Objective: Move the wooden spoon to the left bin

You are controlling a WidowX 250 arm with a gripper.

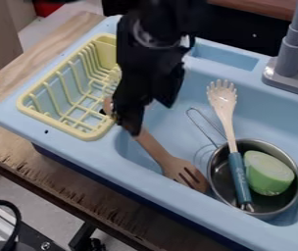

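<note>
So the slotted wooden spoon (179, 169) is right down by the gripper (152, 119), its handle running diagonally past the near fingertip, which covers part of it. The butt of the handle pokes out on the view-left side of the gripper, over by the yellow dish rack (53, 121). The slotted head is below the gripper and off to view-right, in the basin of the light blue toy sink (20, 120).

Gripper's open, with a decent gap between the two tips, and I don't see it clamped on anything. Can't tell whether the near finger is actually touching the handle though.

The rack is just beside the gripper on the view-left, sitting at that end of the sink. Further out to the lower right of the gripper there's a metal saucepan (268, 213) in the basin, right next to the spoon's head. It's got a chunky cut green toy vegetable (266, 172) in it, plus a pasta server (224, 110) leaning with its blue handle down in the pan and its pale toothed head up past the rim.

Grey faucet (289, 59) is well off to the gripper's view-right, and the whole sink sits on a rough-edged wooden counter (80, 196).
</note>
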